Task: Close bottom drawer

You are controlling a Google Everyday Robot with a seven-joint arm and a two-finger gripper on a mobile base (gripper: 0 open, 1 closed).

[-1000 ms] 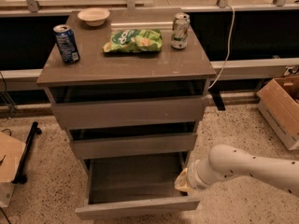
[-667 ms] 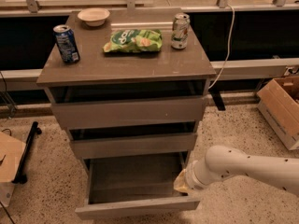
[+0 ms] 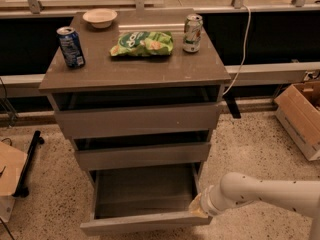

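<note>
Your gripper (image 3: 197, 209) sits at the right front corner of the bottom drawer (image 3: 145, 224), which is pulled well out.

You cannot tell how wide the gripper is set, and it appears to hold nothing. Because it meets the drawer at one corner and not mid-panel, a push from there may skew the drawer so it binds, or the gripper may slide off the edge and miss. A hard shove could also jolt the cabinet and tip the two cans (image 3: 70, 46) on top. The drawer's dark box shows nothing inside. The bowl (image 3: 100, 17) on top looks bare, and what is in the cardboard box (image 3: 300, 115) on the floor to the right is hidden.
</note>
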